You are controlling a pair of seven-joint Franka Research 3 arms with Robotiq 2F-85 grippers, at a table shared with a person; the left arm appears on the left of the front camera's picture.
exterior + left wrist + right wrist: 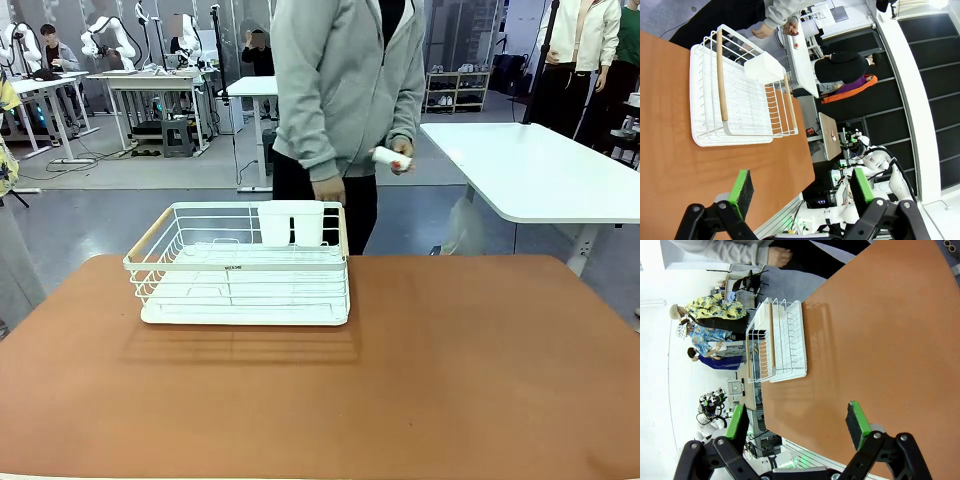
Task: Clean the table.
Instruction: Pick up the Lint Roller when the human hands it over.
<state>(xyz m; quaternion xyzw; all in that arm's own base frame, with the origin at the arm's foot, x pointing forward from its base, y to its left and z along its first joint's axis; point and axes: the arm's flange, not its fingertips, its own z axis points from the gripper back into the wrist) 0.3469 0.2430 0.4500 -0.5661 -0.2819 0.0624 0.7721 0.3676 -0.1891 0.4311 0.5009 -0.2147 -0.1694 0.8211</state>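
– Checking both: left gripper [801,186] spread wide, holding nothing; right gripper [796,421] the same?
– Yes, wide, nothing held. Reddish-brown table [450,380] lies ahead of both. Front view: white wire dish rack [240,265] at ten o'clock on it; person's hand [403,147] past the far edge, one o'clock, gripping a white roller [386,157].

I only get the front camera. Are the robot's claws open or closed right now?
Observer: The left claw is open, with nothing between its green pads.
Operator: What about the other one?
Observer: The right claw is open and empty too.
Operator: Are they close to the rack?
Observer: No, both hang by the edge of the table, apart from the rack.
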